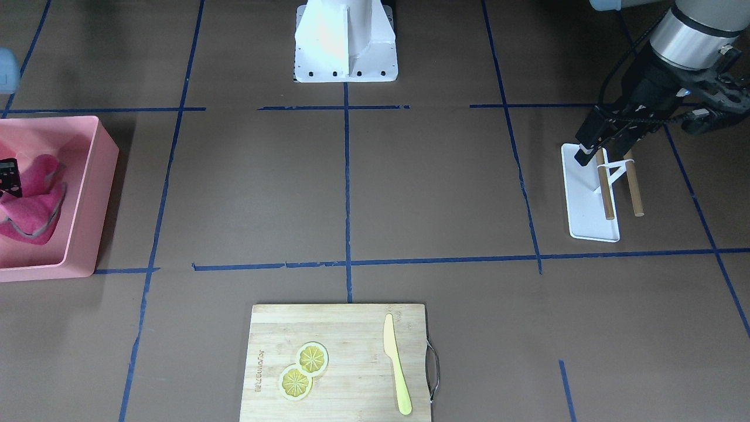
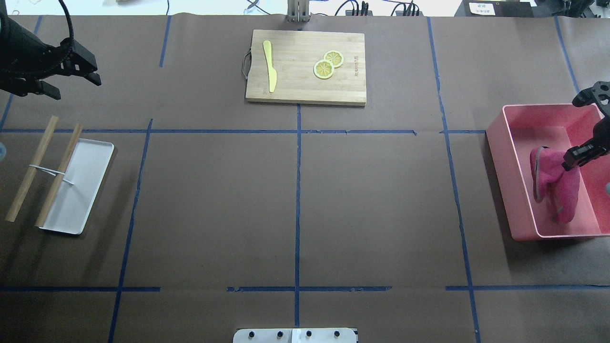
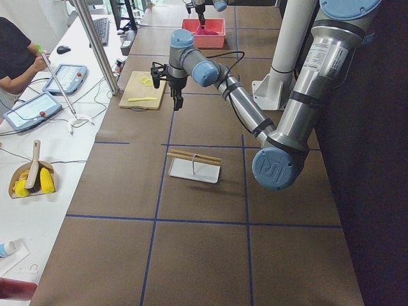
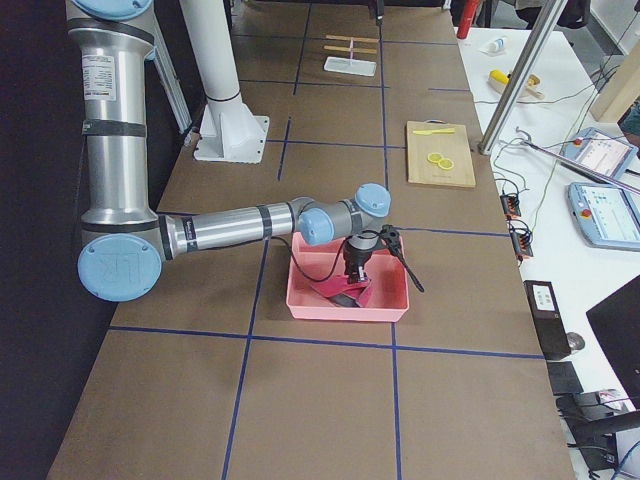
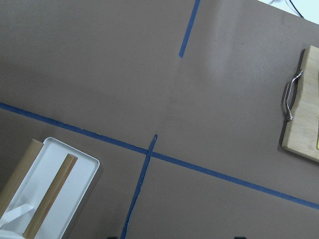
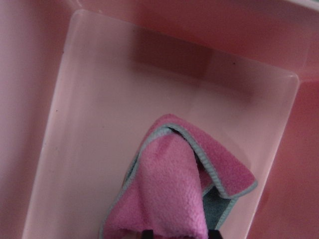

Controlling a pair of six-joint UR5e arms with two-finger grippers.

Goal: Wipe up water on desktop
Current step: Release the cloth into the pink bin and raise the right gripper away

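The desktop [image 2: 371,200] is a dark-brown surface crossed by blue tape lines; I see no water on it. A pink cloth [image 2: 553,183] with a grey edge hangs partly raised inside a pink bin [image 2: 500,190] at the robot's right. My right gripper [image 2: 579,155] is inside the bin, opening at the cloth's top; the right wrist view shows the cloth [image 6: 169,189] drawn up between the jaws. My left gripper [image 2: 76,89] is open and empty, above the desktop at the far left, beyond a white tray.
A white tray [image 2: 78,186] with two wooden rods [image 2: 31,169] tied by a band lies at the left. A bamboo cutting board [image 2: 305,66] at the far middle holds a yellow knife [image 2: 270,66] and two lemon slices [image 2: 328,64]. The robot base [image 1: 345,41] stands mid-table.
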